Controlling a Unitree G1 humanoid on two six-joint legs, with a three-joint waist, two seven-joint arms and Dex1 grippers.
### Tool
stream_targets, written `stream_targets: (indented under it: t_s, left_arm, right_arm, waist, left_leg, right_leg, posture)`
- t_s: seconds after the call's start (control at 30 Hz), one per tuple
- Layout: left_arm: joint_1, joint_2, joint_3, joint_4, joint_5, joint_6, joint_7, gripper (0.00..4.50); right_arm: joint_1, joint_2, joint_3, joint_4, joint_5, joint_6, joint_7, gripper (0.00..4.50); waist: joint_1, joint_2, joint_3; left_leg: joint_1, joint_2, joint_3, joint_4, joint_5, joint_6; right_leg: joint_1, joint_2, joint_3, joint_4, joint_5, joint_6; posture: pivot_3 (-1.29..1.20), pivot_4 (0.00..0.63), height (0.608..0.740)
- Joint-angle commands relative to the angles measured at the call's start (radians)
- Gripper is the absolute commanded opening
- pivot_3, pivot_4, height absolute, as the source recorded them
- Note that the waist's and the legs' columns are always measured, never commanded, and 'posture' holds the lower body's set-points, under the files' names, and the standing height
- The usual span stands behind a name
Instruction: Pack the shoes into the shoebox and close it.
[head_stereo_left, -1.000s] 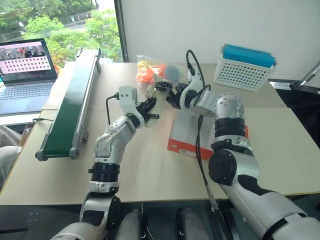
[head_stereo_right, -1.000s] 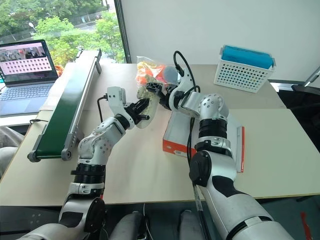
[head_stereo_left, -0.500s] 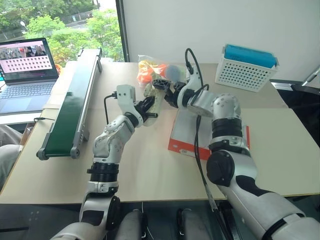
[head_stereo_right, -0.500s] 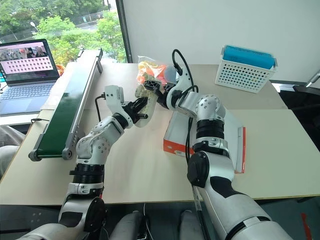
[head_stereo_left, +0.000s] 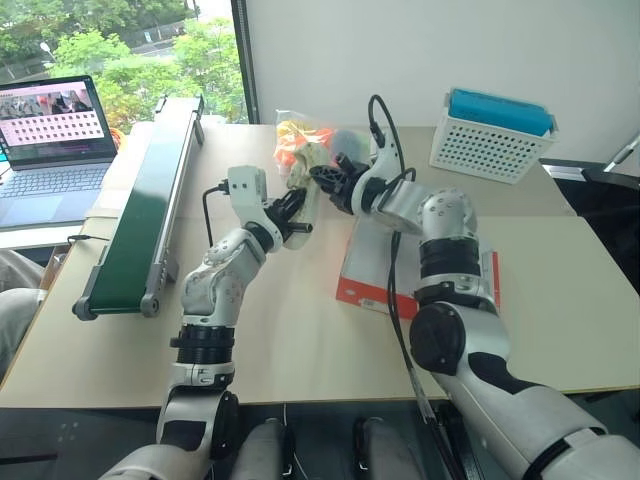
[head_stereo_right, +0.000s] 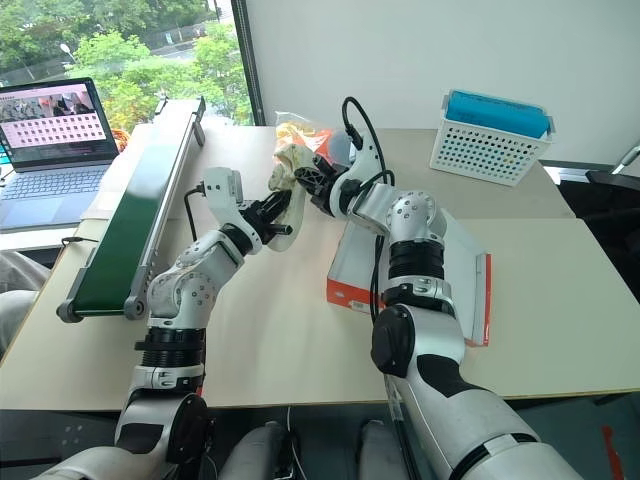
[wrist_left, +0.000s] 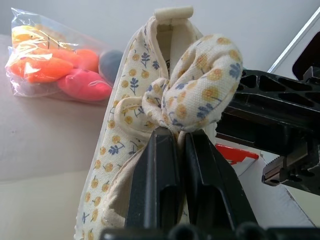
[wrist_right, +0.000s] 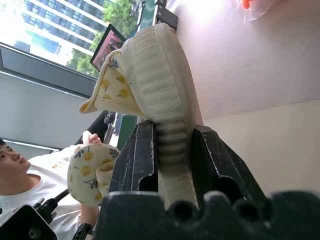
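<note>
Mid-air handover over the table (head_stereo_left: 290, 320): your left end effector (wrist_left: 176, 150) is pinched tight on the fabric bow of a cream floral shoe (wrist_left: 165, 95), held up between both arms, just beside the bag of toys (head_stereo_left: 300, 138). Your right end effector (wrist_right: 172, 150) has its fingers (wrist_right: 137, 155) pressed against the shoe's ribbed sole, one on each side, so both ends grip it. The red shoebox (head_stereo_right: 350, 275) lies open under the right arm, lid flap (head_stereo_right: 484, 300) laid out flat to its right. Step in hand looks like packing shoe no. 1. Next, I'd judge, release the left pinch, then swing the right arm back & down to set the shoe in the box w/o snagging the bow
</note>
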Motion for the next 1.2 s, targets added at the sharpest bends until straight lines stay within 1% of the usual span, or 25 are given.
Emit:
stream_targets:
  t_s: [0.03, 0.17, 0.2, 0.23, 0.3, 0.33, 0.47, 0.57, 0.67, 0.77, 0.93, 1.03, 1.17, 1.2]
  left_arm:
    - [-0.008, 0.001, -0.034, -0.045, 0.004, 0.024, -0.012, 0.00]
    - [0.005, 0.020, -0.063, -0.050, 0.044, 0.006, -0.020, 0.00]
    - [0.008, 0.021, -0.065, -0.053, 0.049, 0.000, -0.022, 0.79]
    - [0.010, 0.024, -0.070, -0.054, 0.060, -0.009, -0.023, 1.00]
    - [0.014, 0.036, -0.089, -0.062, 0.076, -0.026, -0.047, 1.83]
    - [0.017, 0.038, -0.091, -0.069, 0.072, -0.022, -0.057, 2.12]
    - [0.029, 0.037, -0.088, -0.097, 0.067, -0.019, -0.076, 2.12]
    - [0.040, 0.045, -0.092, -0.127, 0.068, -0.015, -0.086, 2.12]
    - [0.054, 0.050, -0.099, -0.161, 0.066, -0.009, -0.091, 2.12]
    - [0.091, 0.090, -0.142, -0.209, 0.084, -0.045, -0.161, 2.12]
    - [0.165, 0.202, -0.230, -0.275, 0.125, -0.150, -0.331, 2.12]
    - [0.196, 0.285, -0.272, -0.278, 0.122, -0.188, -0.470, 2.12]
    - [0.203, 0.297, -0.300, -0.249, 0.138, -0.223, -0.506, 2.12]
    - [0.204, 0.296, -0.310, -0.244, 0.146, -0.232, -0.513, 2.12]
  right_arm:
    - [-0.018, 0.029, -0.002, -0.061, 0.064, -0.023, 0.012, 0.49]
    - [-0.022, 0.037, -0.012, -0.079, 0.073, -0.034, 0.004, 0.48]
    - [-0.024, 0.038, -0.012, -0.083, 0.073, -0.036, 0.002, 0.48]
    - [-0.025, 0.037, -0.014, -0.087, 0.074, -0.039, 0.000, 0.47]
    - [-0.024, 0.034, -0.016, -0.097, 0.071, -0.051, -0.008, 0.46]
    - [-0.021, 0.031, -0.014, -0.104, 0.062, -0.065, -0.011, 0.46]
    - [-0.004, -0.003, 0.020, -0.125, 0.004, -0.119, -0.023, 0.46]
    - [-0.004, -0.063, 0.027, -0.119, -0.030, -0.151, -0.047, 0.46]
    - [-0.011, -0.141, 0.018, -0.109, -0.048, -0.140, -0.095, 0.46]
    - [-0.016, -0.237, 0.045, -0.128, -0.069, -0.017, -0.136, 0.46]
    - [-0.019, -0.326, -0.020, -0.166, -0.031, 0.238, -0.243, 0.46]
    - [-0.013, -0.393, -0.044, -0.202, -0.059, 0.441, -0.287, 0.46]
    - [-0.003, -0.432, -0.048, -0.206, -0.104, 0.547, -0.296, 0.46]
    - [0.004, -0.442, -0.039, -0.204, -0.118, 0.563, -0.290, 0.46]
  waist:
    - [0.000, 0.000, 0.000]
    - [-0.001, 0.000, 0.000]
    - [-0.001, 0.000, 0.000]
    - [-0.001, 0.000, 0.000]
    - [0.000, 0.000, 0.000]
    - [0.000, 0.000, 0.000]
    - [0.003, 0.000, 0.000]
    - [0.004, 0.000, 0.000]
    - [0.004, 0.000, 0.000]
    - [0.004, 0.001, 0.000]
    - [-0.006, 0.001, 0.001]
    - [-0.005, 0.003, 0.001]
    - [0.000, 0.004, 0.002]
    - [0.001, 0.004, 0.002]
  left_leg:
    - [0.000, 0.000, 0.000, 0.000, 0.000, 0.000]
    - [0.000, 0.000, 0.000, 0.000, 0.000, 0.000]
    - [0.000, 0.000, 0.000, 0.000, 0.000, 0.000]
    - [0.000, 0.000, 0.000, 0.000, 0.000, 0.000]
    - [0.000, 0.000, 0.000, 0.000, 0.000, 0.000]
    - [-0.001, 0.000, 0.000, 0.000, 0.000, 0.000]
    - [-0.002, 0.000, 0.000, 0.000, 0.000, 0.000]
    - [-0.002, 0.000, 0.000, 0.000, 0.000, 0.000]
    - [-0.002, 0.000, 0.000, 0.000, 0.000, 0.000]
    - [-0.003, 0.000, 0.000, 0.000, 0.000, 0.000]
    - [-0.004, 0.000, 0.003, -0.001, 0.000, 0.000]
    - [-0.004, 0.001, 0.006, -0.001, 0.001, 0.000]
    - [-0.004, 0.001, 0.007, -0.001, 0.000, 0.003]
    - [-0.004, 0.001, 0.007, -0.001, -0.002, 0.008]
  right_leg:
    - [0.000, 0.000, 0.000, 0.000, 0.000, 0.000]
    - [0.000, 0.000, 0.000, 0.000, 0.000, 0.000]
    - [0.000, 0.000, 0.000, 0.000, 0.000, 0.000]
    - [0.000, 0.000, 0.000, 0.000, 0.000, 0.000]
    - [-0.001, 0.000, 0.000, 0.000, 0.000, 0.000]
    - [-0.001, 0.000, 0.000, 0.000, 0.000, 0.000]
    - [-0.001, 0.000, 0.000, 0.000, 0.000, 0.000]
    - [-0.002, 0.000, 0.000, 0.000, 0.000, 0.000]
    - [-0.002, 0.000, 0.000, 0.000, 0.000, 0.000]
    - [-0.003, 0.000, 0.000, 0.000, 0.000, 0.000]
    - [-0.007, 0.000, 0.003, 0.001, 0.000, 0.000]
    - [-0.011, 0.000, 0.005, 0.000, 0.000, 0.000]
    - [-0.011, 0.000, 0.007, -0.001, 0.000, -0.001]
    - [-0.011, 0.000, 0.007, -0.001, 0.001, -0.001]
  posture:
    - [0.00, 0.150, 0.705]
    - [0.00, 0.150, 0.705]
    - [0.00, 0.150, 0.705]
    - [0.00, 0.150, 0.705]
    - [0.00, 0.150, 0.705]
    - [0.00, 0.150, 0.705]
    - [0.00, 0.150, 0.705]
    - [0.00, 0.150, 0.705]
    - [0.00, 0.150, 0.705]
    - [0.00, 0.150, 0.705]
    - [0.00, 0.150, 0.705]
    - [0.00, 0.150, 0.705]
    - [0.00, 0.150, 0.705]
    - [0.00, 0.150, 0.705]
